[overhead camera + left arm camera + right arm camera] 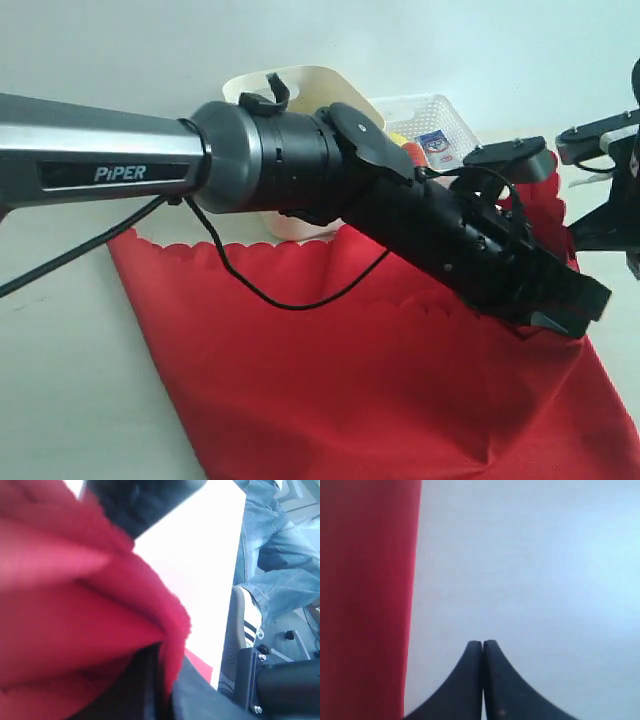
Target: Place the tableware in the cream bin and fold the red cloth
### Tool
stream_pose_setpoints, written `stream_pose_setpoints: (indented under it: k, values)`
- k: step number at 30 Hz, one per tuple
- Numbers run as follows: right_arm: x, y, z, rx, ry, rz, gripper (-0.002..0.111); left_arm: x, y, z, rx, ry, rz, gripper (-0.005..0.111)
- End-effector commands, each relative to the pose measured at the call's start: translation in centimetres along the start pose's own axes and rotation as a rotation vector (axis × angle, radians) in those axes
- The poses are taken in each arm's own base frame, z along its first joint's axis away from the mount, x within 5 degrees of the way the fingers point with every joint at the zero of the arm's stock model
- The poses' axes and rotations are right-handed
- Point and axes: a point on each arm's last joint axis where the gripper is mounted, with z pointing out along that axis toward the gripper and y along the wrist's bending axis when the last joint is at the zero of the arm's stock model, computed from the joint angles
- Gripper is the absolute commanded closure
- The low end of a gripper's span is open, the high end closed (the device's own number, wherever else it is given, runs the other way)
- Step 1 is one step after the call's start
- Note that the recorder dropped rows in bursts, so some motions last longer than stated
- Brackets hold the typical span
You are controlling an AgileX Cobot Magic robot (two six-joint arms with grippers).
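No tableware is visible outside, so it is probably in the cream bin (310, 80), whose inside is hidden. The red cloth (330, 390) lies mostly flat before the bin, its right edge pinched in the left gripper (560, 312), so the fold is only beginning. The right gripper (482, 643) is closed and empty.

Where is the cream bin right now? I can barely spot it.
In the exterior view the cream bin stands at the red cloth's far edge, left of the white basket, largely hidden behind the left arm.
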Motion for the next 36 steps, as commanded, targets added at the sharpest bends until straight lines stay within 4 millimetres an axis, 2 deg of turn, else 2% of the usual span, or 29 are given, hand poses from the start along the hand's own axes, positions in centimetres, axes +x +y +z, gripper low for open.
stream_pose_setpoints:
  k: [1,3,5,8,11,17,19,21,24,29,36]
  values:
    - [-0.1,-1.8,-1.7,0.015,-0.033,0.061,0.108,0.9,-1.0,2.6,0.005,0.021,0.029,0.107]
    - [0.1,-2.7,-1.6,0.013,-0.020,0.086,0.108,2.0,0.5,4.7,-0.048,0.024,0.009,0.107]
    - [0.1,-2.8,-1.5,-0.026,-0.012,0.100,0.108,2.4,1.9,5.8,-0.091,0.003,-0.026,0.107]
    - [-0.1,-2.2,-1.5,-0.095,-0.033,0.090,0.108,2.9,2.7,6.5,-0.106,-0.004,-0.061,0.105]
    - [-0.2,-2.1,-1.5,-0.106,-0.042,0.092,0.108,2.9,2.8,6.6,-0.110,-0.004,-0.060,0.089]
    - [-0.2,-1.9,-1.5,-0.131,-0.042,0.088,0.108,2.8,3.2,6.3,-0.118,-0.012,-0.068,0.044]
    - [-0.2,-1.8,-1.5,-0.141,-0.041,0.086,0.108,2.6,3.3,6.0,-0.115,-0.013,-0.065,0.033]
    - [-0.2,-1.8,-1.6,-0.144,-0.040,0.086,0.108,2.2,2.8,5.3,-0.102,-0.004,-0.053,0.028]
    - [-0.2,-1.8,-1.6,-0.145,-0.048,0.086,0.108,1.3,2.0,3.4,-0.101,0.022,-0.017,0.027]
    - [-0.4,-1.8,-1.6,-0.149,-0.065,0.089,0.108,-0.3,0.3,-0.5,-0.224,0.069,0.051,0.027]
    - [-0.6,-1.6,-1.6,-0.165,-0.082,0.097,0.108,-0.9,-2.2,-5.4,-0.380,0.185,0.079,0.027]
